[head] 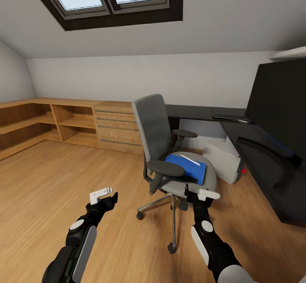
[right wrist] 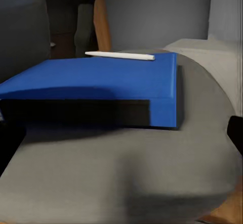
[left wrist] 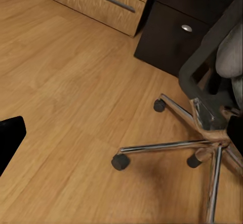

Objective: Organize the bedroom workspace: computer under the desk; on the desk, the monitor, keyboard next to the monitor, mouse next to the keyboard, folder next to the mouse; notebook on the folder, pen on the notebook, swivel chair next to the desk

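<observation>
The grey swivel chair [head: 155, 134] stands on the wooden floor, left of the black desk [head: 259, 151]. A blue folder [head: 189, 169] lies on its seat with the white pen [head: 190, 160] on top. A dark band [right wrist: 76, 112] runs along the folder's near side; I cannot tell if it is the notebook. My right gripper [head: 202, 195] is open just short of the seat's front edge. My left gripper [head: 111, 193] hangs open over bare floor, left of the chair. The monitor [head: 280, 104] and keyboard [head: 231, 116] are on the desk. The light grey computer [head: 223, 157] sits beneath it. The mouse is out of view.
Light wooden shelves [head: 38, 125] and a drawer unit [head: 117, 125] line the back left wall. The chair's chrome wheeled base [left wrist: 167, 145] spreads over the floor close to my left arm. A dark drawer cabinet [left wrist: 182, 32] stands behind it. Open floor lies to the left.
</observation>
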Robot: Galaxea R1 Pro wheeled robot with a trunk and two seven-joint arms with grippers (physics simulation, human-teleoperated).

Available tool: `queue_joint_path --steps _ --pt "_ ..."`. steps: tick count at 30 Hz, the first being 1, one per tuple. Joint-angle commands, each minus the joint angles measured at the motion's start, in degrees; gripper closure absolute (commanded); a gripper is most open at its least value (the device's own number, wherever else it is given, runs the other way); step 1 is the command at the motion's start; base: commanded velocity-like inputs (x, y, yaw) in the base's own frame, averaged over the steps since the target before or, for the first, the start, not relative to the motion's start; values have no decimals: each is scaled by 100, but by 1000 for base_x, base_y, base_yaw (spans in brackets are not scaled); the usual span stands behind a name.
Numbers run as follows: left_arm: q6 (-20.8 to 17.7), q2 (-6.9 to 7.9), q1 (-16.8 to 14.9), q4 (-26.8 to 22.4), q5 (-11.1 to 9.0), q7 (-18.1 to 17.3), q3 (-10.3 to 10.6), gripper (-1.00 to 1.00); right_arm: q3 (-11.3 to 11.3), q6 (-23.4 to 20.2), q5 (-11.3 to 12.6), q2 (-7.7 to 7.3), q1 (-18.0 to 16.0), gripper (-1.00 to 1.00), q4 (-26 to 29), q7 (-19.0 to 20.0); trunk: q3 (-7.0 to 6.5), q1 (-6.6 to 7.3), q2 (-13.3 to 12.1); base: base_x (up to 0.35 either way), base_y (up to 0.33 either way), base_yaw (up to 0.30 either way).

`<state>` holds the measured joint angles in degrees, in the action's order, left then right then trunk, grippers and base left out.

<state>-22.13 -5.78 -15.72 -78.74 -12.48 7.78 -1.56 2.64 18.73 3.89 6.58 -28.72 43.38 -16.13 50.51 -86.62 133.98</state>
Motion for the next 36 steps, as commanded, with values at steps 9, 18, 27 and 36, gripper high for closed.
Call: queue_joint_path --steps 9,18,27,36 --pt "-29 -3 -2 -10 -61 31 -7 -100 14 30 48 -8 -6 -100 -11 -31 -42 1 2 0 0 -211" --pt "-29 -3 -2 -10 -58 31 -9 -100 -14 233 91 -14 -3 -100 -28 -24 -69 1 2 0 0 -124" --pt "-29 3 -2 -16 -53 31 -16 -100 -47 486 136 -17 -2 -100 -41 -20 -72 1 2 0 0 -12" --pt "-45 1 -2 -9 -69 33 -309 -100 -318 -648 1815 -350 -704 -100 -263 136 -72 1 2 0 0 0"
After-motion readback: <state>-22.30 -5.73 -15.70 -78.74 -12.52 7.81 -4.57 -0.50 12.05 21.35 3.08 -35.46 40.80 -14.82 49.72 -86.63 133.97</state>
